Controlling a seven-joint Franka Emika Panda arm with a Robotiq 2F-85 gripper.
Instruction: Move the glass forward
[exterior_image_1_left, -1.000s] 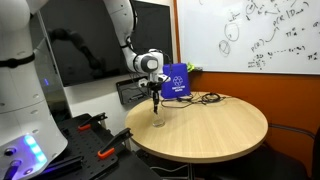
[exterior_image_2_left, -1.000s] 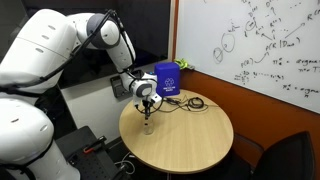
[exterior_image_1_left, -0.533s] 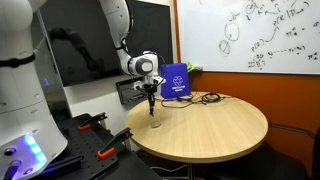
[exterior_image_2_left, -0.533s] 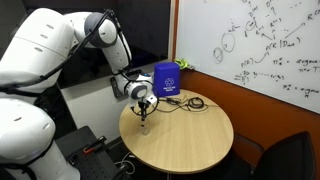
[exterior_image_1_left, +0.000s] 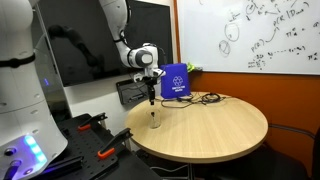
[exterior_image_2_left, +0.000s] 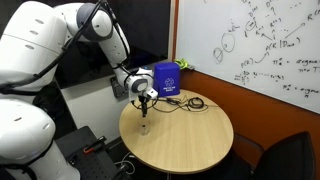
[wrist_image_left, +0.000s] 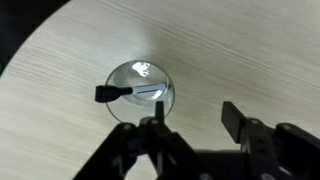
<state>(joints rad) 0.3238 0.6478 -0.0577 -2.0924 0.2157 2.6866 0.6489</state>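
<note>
Small clear glass stands upright on the round light-wood surface (exterior_image_1_left: 215, 125), close to the rim nearest the arm and well apart from the tall blue box with the white logo (exterior_image_1_left: 175, 80) behind it. Your claw (exterior_image_1_left: 152, 97) hangs straight above the glass with a gap below its tips and no contact in either exterior view. Wrist view looks down into the bowl of the glass (wrist_image_left: 140, 85). There the claw (wrist_image_left: 195, 120) shows its fingers spread wide with bare wood between them, holding nothing, and the glass sits off toward one finger, not centred in the gap. Progress, as a judgement: the glass stands free and steady, the marker is set down in it and only your retreat is left. Count: one glass, one marker, one blue box, one surface, one claw, one tangle of black cable (exterior_image_1_left: 205, 98) beside the box, one whiteboard (exterior_image_1_left: 250, 35) on the wall.
</note>
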